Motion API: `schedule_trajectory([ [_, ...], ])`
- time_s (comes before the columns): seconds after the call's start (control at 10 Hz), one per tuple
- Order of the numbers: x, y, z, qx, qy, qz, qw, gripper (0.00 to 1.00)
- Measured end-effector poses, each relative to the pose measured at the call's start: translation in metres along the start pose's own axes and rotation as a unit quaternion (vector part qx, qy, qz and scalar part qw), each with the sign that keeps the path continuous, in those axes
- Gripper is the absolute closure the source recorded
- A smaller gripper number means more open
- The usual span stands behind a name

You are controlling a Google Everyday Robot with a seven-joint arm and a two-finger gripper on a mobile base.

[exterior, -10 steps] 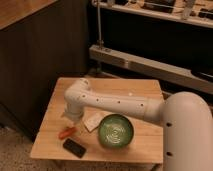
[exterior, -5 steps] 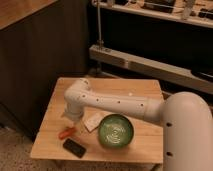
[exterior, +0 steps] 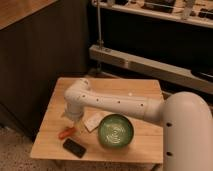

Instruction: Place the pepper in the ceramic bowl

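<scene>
Phone (exterior: 74,147): a flat black thing on the counter (exterior: 145,90). It is closest to us, just in front of the jaws. It is not the thing to pick up.
Pepper (exterior: 66,133): small and orange-red. It lies flat on the counter, just under the jaws and a bit to the front. I cannot tell if they touch it.
Ceramic bowl (exterior: 115,131): round, shiny and green, with pale rings inside. It sits near the jaws, off to the side where the robot's big white body (exterior: 187,130) is. Nothing is in it.
White paper (exterior: 92,121): it lies between the jaws and the bowl.
Jaws: they point down from the end of the white arm (exterior: 115,102), low over the counter. I cannot tell if they are open or closed.
Step now: I think it is getting hold of the pepper.
How to do it well: come straight down and pinch across the thin middle. Squeeze softly. Lift higher than the bowl's edge, go over the paper, and let go low over the rings.
Watch out: the pepper may roll or slip, and the phone is close.
</scene>
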Motion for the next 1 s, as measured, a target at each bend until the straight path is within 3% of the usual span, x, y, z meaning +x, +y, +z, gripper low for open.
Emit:
schedule_trajectory([
  [0.4, 0.000, 0.000, 0.000, 0.000, 0.000, 0.000, 1.0000, 0.20],
  [1.0, -0.003, -0.002, 0.016, -0.001, -0.011, -0.007, 0.9999, 0.20],
])
